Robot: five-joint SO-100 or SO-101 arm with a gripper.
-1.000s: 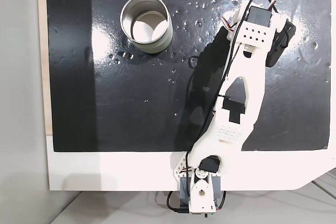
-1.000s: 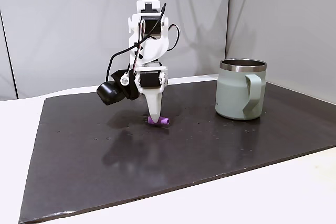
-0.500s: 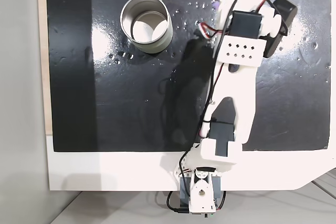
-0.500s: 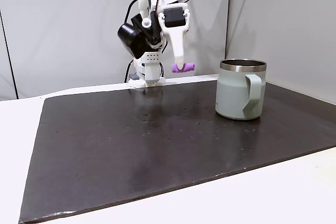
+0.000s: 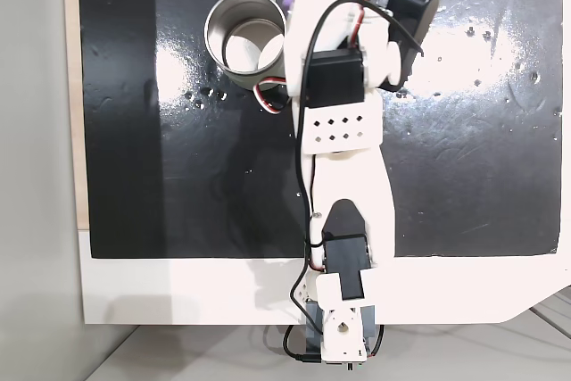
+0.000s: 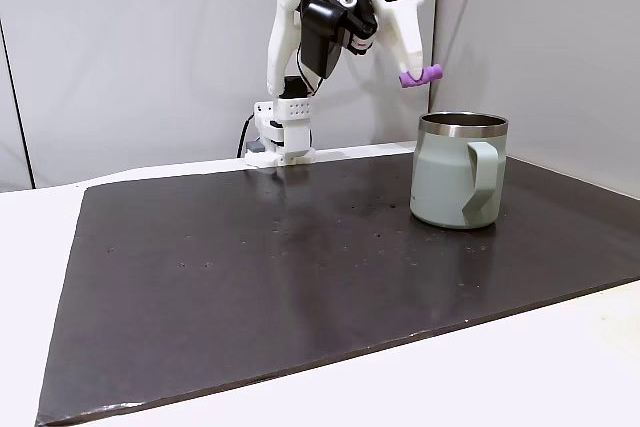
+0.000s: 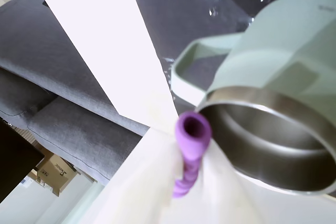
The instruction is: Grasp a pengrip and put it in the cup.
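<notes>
The small purple pengrip (image 6: pixel 421 76) is pinched between the white fingertips of my gripper (image 6: pixel 412 74), high in the air just above and left of the cup's rim in a fixed view. From above, the pengrip (image 5: pixel 288 1) peeks out at the gripper tip (image 5: pixel 292 6), beside the cup's right rim. The cup (image 5: pixel 248 40) is a silver-grey mug with a pale handle, standing upright on the black mat; it also shows side-on (image 6: pixel 458 170). In the wrist view the pengrip (image 7: pixel 190 149) sits close to the cup's rim (image 7: pixel 273 145).
A black mat (image 5: pixel 178 176) covers the white table (image 5: pixel 178 292), with white specks near the cup. The arm's base (image 5: pixel 339 332) stands at the table's near edge. A grey wall (image 6: pixel 150 47) stands behind the mat.
The gripper lifted the pengrip off the mat, then swung it left in the overhead-looking fixed view, up to the cup's rim.
</notes>
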